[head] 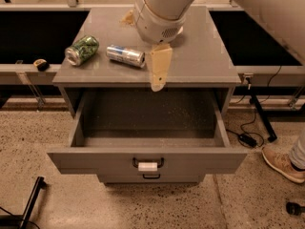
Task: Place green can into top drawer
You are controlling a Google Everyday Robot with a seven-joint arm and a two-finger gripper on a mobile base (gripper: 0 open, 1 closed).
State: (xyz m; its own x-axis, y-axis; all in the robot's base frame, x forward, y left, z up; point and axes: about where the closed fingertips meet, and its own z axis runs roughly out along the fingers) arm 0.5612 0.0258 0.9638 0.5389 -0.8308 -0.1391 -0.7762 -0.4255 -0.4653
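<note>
The green can [82,50] lies on its side at the left of the grey cabinet top [205,56]. The top drawer [95,159] is pulled out wide and nothing lies in it; its dark handle bears a white tag [147,166]. My gripper [157,82] hangs from the big white arm [162,8] over the front edge of the cabinet top, at the drawer's back. It is right of the green can and well apart from it, and holds nothing.
A silver-and-blue can [125,55] lies between the green can and my gripper. A pale bowl [127,17] is mostly hidden behind the arm. A person's shoe [282,163] and cables [248,137] are on the floor at right; a black stand leg [31,202] is at bottom left.
</note>
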